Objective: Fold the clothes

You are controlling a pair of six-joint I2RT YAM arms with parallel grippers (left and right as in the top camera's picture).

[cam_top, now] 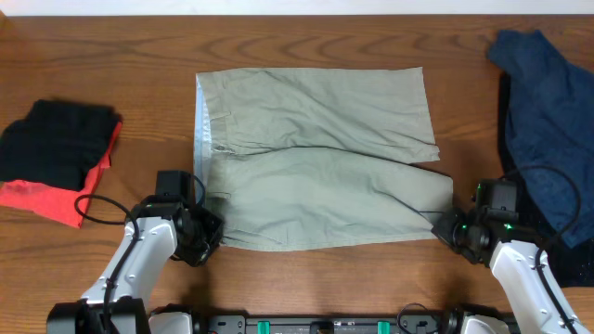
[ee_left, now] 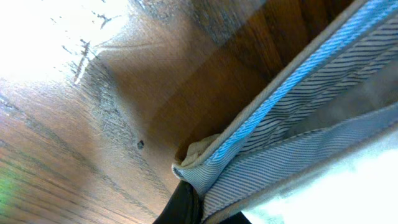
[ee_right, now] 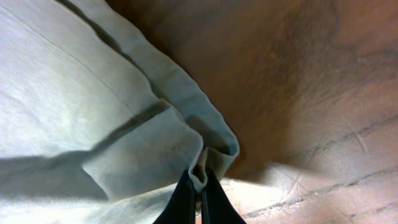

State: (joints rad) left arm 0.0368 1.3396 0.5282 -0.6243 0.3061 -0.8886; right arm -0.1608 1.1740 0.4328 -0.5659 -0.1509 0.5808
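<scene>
The khaki-grey shorts [cam_top: 316,158] lie flat in the middle of the table, waistband to the left with its pale blue lining showing, legs to the right. My left gripper [cam_top: 206,234] is shut on the near corner of the waistband [ee_left: 205,168], where the blue striped lining folds over the finger. My right gripper [cam_top: 448,228] is shut on the hem corner of the near leg [ee_right: 202,171], the cloth pinched between the two black fingers. Both corners are lifted slightly off the wood.
A black and red folded garment [cam_top: 56,158] lies at the left edge. A dark blue garment [cam_top: 548,121] is heaped at the right edge, close behind my right arm. Bare wood table [cam_top: 306,42] runs along the far side.
</scene>
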